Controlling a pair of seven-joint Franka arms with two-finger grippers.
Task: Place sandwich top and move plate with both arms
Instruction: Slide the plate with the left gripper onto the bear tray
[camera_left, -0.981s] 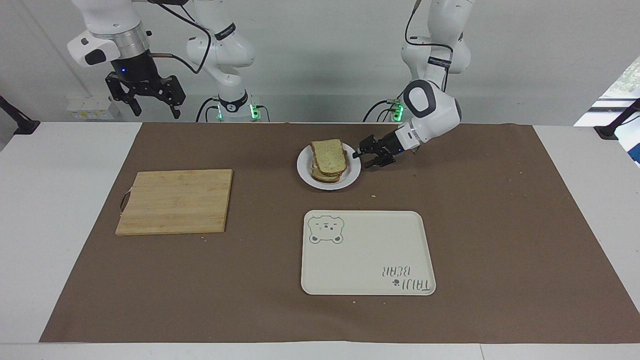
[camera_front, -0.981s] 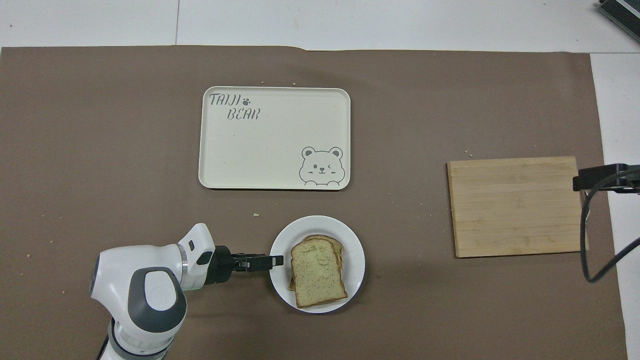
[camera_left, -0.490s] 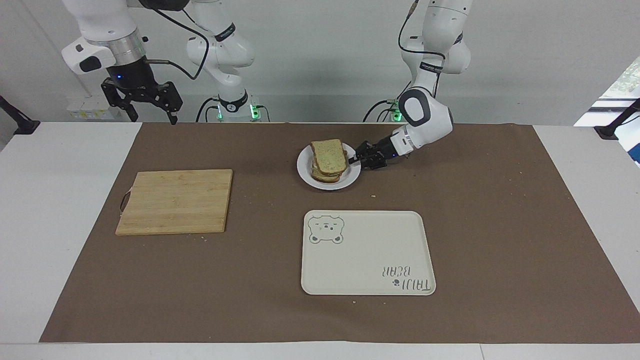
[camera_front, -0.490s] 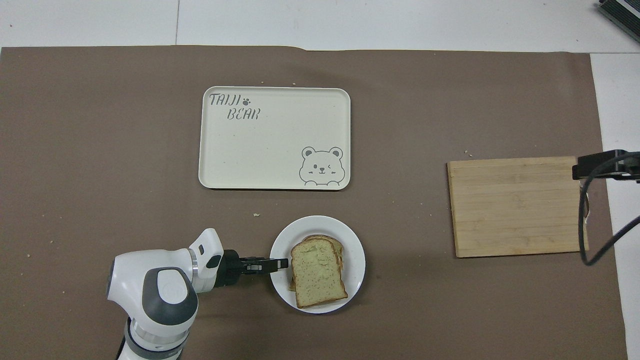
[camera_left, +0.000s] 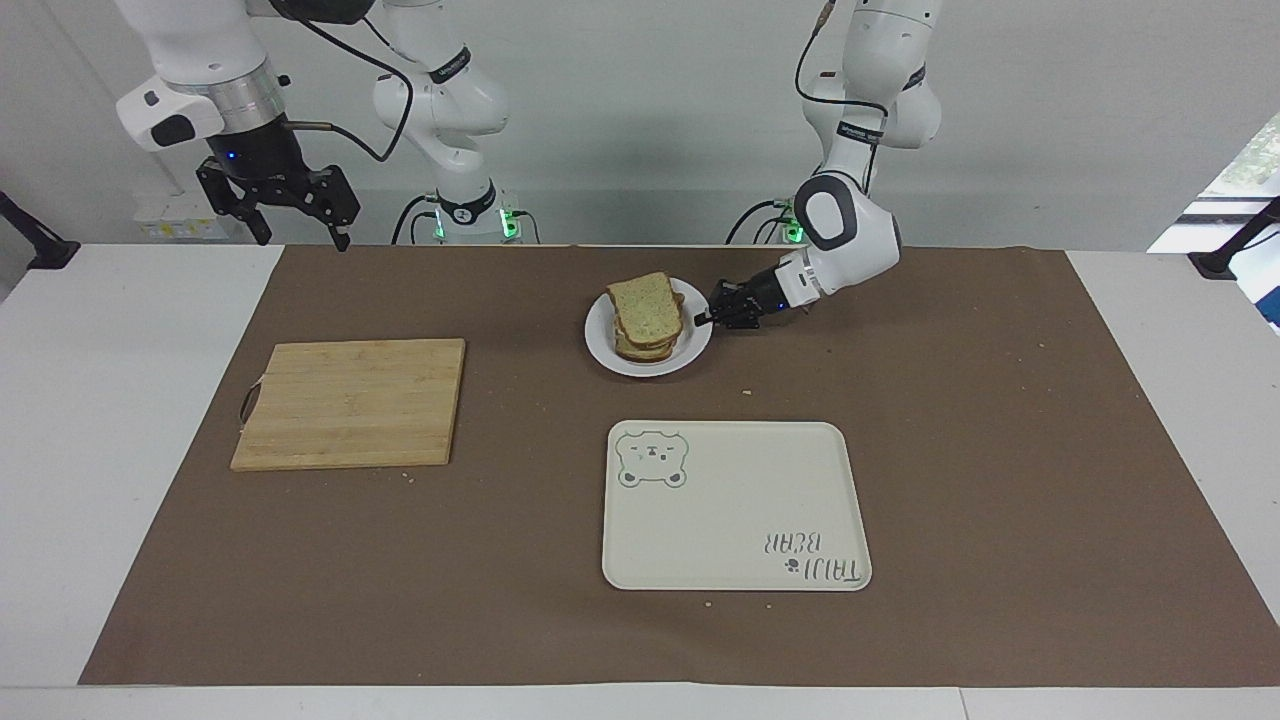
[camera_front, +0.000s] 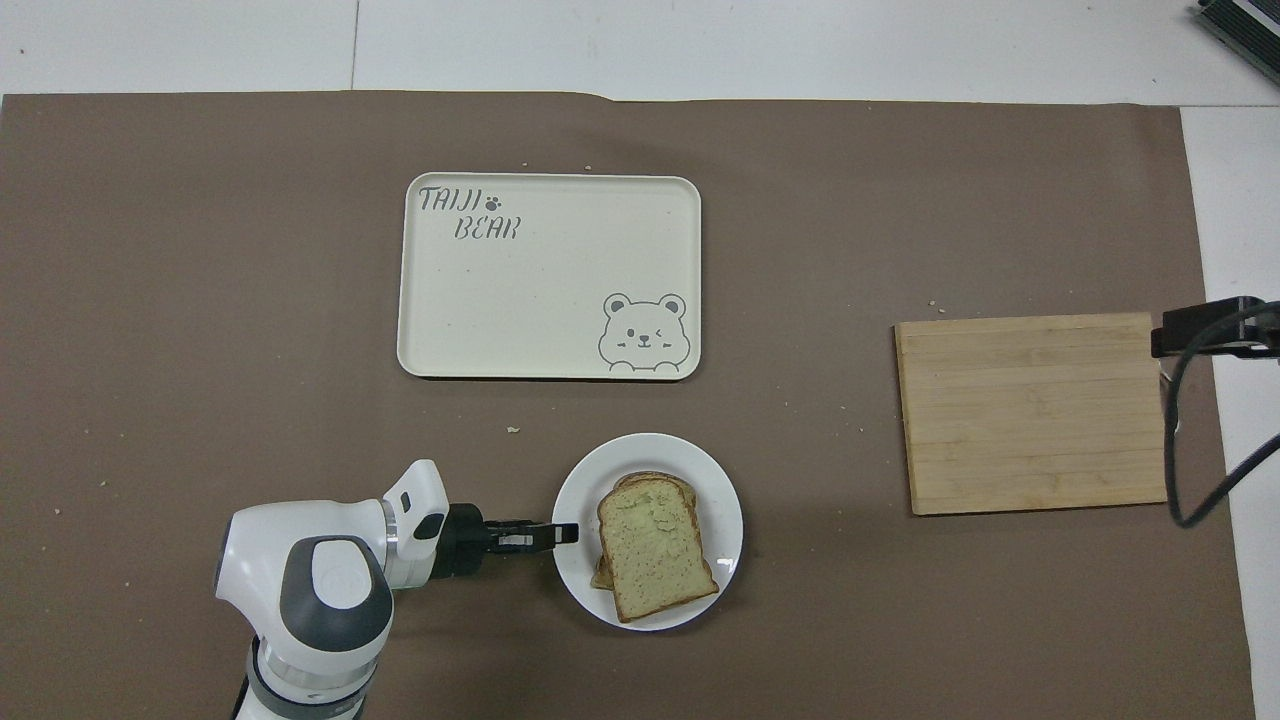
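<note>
- Facing view: left gripper (camera_left: 703, 319) pinched shut on the rim of the plate (camera_left: 603, 349) at the side toward the left arm's end of the table, low and nearly level with the mat.
- Sandwich top (camera_left: 646, 305) resting on the stack in the middle of the plate, slightly askew; soft, light, loose, so likely to slide or topple under a tilt or a jerk.
- Plate likely stiff, smooth and slippery; held at one edge only, best kept flat, with a second hold at the opposite rim judged wise.
- Right gripper (camera_left: 282, 203) hanging high over the corner of the mat toward the right arm's end, fingers spread, holding nothing, waiting.
- Overhead view: plate (camera_front: 725, 500) just nearer to the robots than the tray (camera_front: 550, 275), a strip of bare brown mat (camera_front: 200, 300) between them.
- Cutting board (camera_front: 1035, 412) well apart, toward the right arm's end; open mat between it and the plate for the right arm's approach.
- Tray rim raised, so a lift judged safer than a slide.
</note>
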